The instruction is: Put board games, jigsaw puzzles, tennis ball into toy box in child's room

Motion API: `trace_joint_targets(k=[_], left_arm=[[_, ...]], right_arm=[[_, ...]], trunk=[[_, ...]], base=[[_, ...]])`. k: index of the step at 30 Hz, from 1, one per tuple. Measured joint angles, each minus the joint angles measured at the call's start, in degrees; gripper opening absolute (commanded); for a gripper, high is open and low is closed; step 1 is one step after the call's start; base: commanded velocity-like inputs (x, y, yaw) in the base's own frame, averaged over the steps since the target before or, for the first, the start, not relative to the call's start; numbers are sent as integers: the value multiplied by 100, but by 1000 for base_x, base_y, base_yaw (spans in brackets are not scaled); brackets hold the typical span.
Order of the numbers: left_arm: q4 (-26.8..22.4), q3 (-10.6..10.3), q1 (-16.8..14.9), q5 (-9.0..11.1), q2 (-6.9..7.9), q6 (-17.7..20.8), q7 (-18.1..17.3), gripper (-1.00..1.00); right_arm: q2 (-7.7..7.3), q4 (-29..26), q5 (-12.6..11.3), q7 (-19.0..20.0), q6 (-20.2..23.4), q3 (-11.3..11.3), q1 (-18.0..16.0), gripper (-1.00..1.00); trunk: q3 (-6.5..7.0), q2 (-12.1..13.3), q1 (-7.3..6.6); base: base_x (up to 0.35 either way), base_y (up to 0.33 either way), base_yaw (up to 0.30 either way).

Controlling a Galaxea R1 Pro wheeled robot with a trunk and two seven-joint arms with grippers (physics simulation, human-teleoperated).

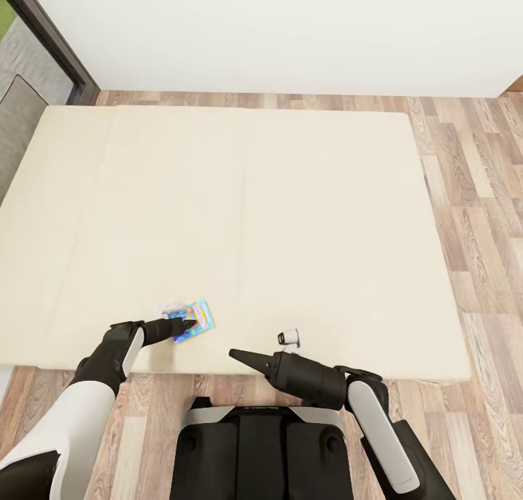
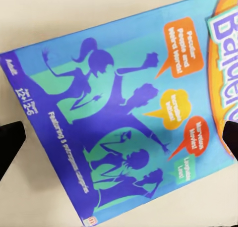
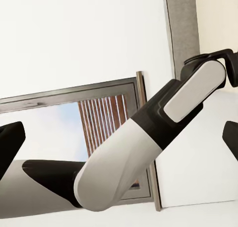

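Lying flat near the bed's (image 1: 290, 195) near edge, left of centre, was one board game (image 1: 190, 319), a thin blue box printed with purple and green silhouettes, orange and yellow speech bubbles, "12+" and a partly cropped title beginning "Balde". The left gripper (image 1: 190, 326) sat over it, its fingers (image 2: 10, 142) spread wide to either side of the box. The right gripper (image 1: 234, 354) hovered at the bed edge, fingers (image 3: 11, 138) apart, holding nothing. One small white cylinder (image 1: 288, 336) lay nearby.

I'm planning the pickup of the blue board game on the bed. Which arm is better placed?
Left. The left gripper is right over the blue board game, fingers open on either side. The right gripper points sideways, off the box.
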Motion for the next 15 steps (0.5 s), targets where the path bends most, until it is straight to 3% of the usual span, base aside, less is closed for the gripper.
trace_joint_targets(k=[15], left_arm=[[0,-11,0,5,-11,-17,203,100]], right_arm=[[0,0,0,0,-5,2,0,100]], trunk=[[0,0,0]], base=[[0,-54,0]])
